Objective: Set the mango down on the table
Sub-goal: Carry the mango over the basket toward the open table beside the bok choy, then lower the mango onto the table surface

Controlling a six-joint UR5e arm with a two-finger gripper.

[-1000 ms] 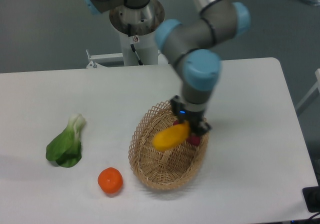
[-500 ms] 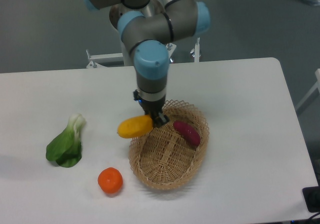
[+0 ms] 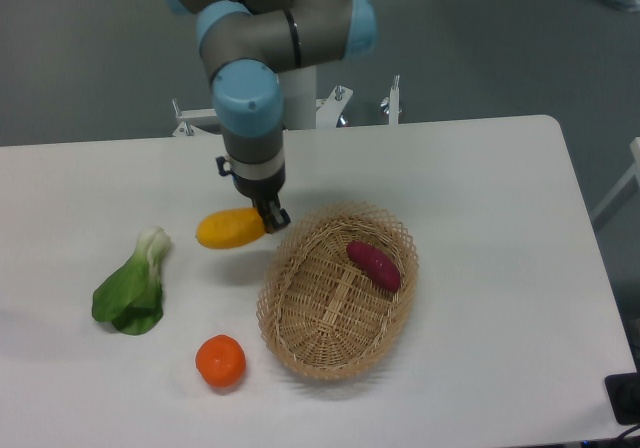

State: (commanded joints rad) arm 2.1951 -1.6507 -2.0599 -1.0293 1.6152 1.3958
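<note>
Pincer [image 3: 262,218] shut tight on one end of the mango [image 3: 229,228]. Held above the white surface [image 3: 480,178], left of the basket [image 3: 336,290]. Sweet potato [image 3: 374,265] inside the basket.

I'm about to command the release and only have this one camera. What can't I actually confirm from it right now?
- Whether the mango touches the table or hangs above it: the overhead angle doesn't show the gap.
- The mango's right end: covered by the end effector.
- The table's near edge: cut off by the frame bottom.
</note>
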